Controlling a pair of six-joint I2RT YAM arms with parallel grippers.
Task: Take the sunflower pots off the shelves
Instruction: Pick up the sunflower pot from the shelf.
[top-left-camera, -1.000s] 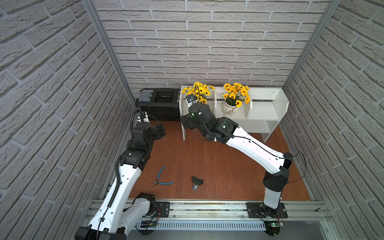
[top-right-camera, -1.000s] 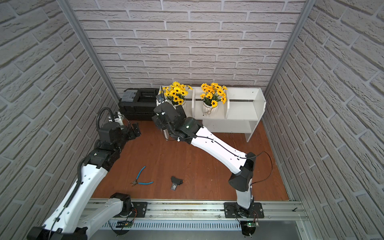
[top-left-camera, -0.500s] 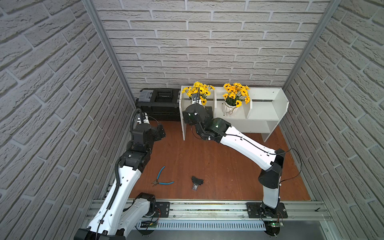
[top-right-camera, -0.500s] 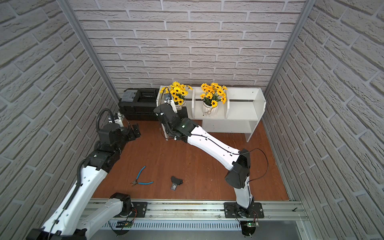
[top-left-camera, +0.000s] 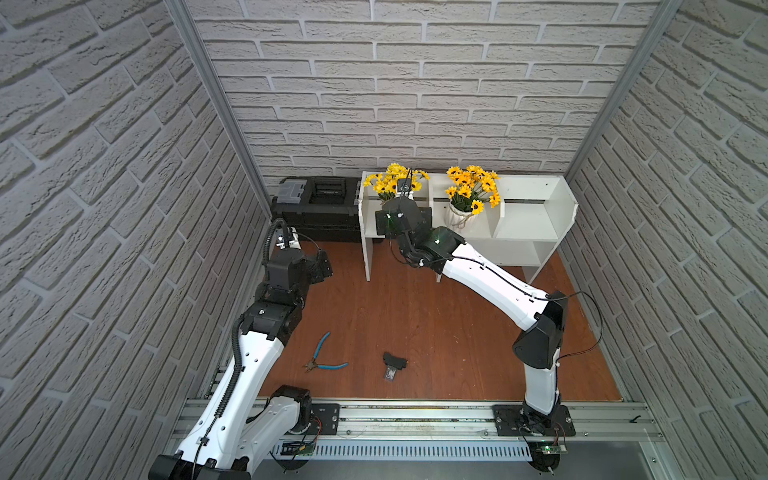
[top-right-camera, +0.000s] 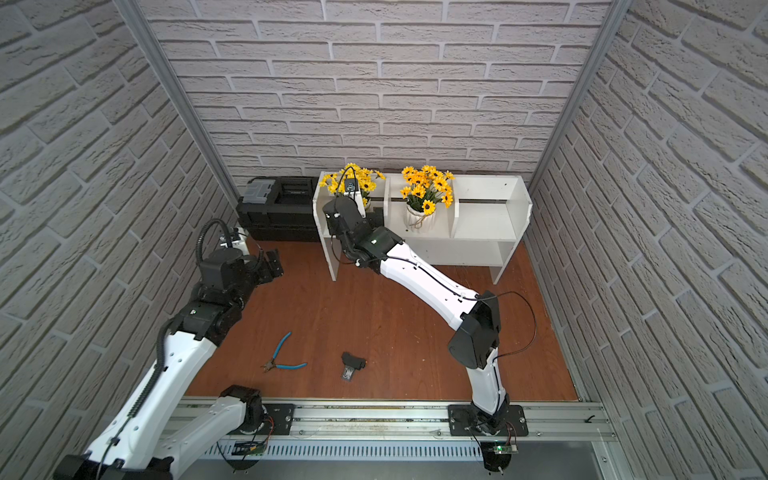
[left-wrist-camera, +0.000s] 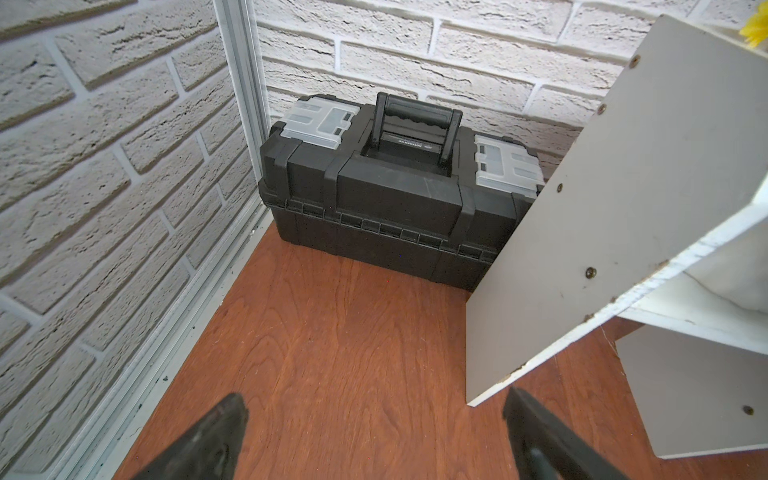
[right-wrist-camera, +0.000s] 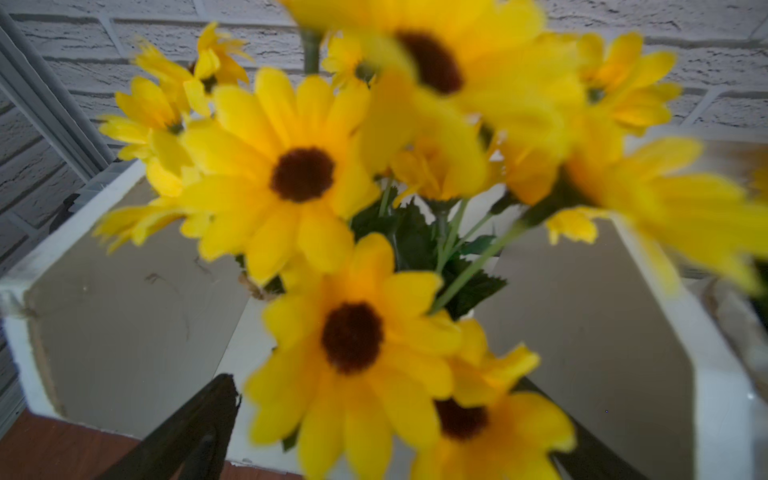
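Brick-pattern walls (top-left-camera: 415, 91) on three sides, red-brown wood floor (top-left-camera: 415, 316) underneath.

White shelves (top-left-camera: 525, 216) against the back wall, right of centre: three upper compartments over one lower shelf.

Right arm (top-left-camera: 490, 278) stretched from the front rail across the floor, up to the leftmost upper compartment. Left arm (top-left-camera: 253, 357) raised along the left wall, wrist high over the floor's back-left area, near the shelves' side panel (left-wrist-camera: 602, 232) but apart from it.

Black toolbox (top-left-camera: 328, 212) in the back-left corner, just beside the shelves, lid shut, handle up, two clear-lidded trays on top.

Both sunflower pots on the shelves:
- Left pot (top-left-camera: 390, 183) in the leftmost upper compartment. Only the yellow bunch seen in both top views, pot body hidden behind the wrist.
- Twine-tied pot (top-left-camera: 457, 216) in the middle upper compartment, upright, nothing touching it.

Right gripper (right-wrist-camera: 374, 382): released, jaws wide apart, pushed in among the left pot's blooms, lower flowers between the jaws. Contact with the pot body: cannot tell, wrist view blurred and full of petals.

Left gripper (left-wrist-camera: 374, 395): released, nothing between the jaws, over bare floor, pointed at the toolbox.

Blue-handled pliers (top-left-camera: 326, 359) flat on the floor toward front-left, handles spread. Small black part (top-left-camera: 392, 365) near the pliers on their right, not touching.
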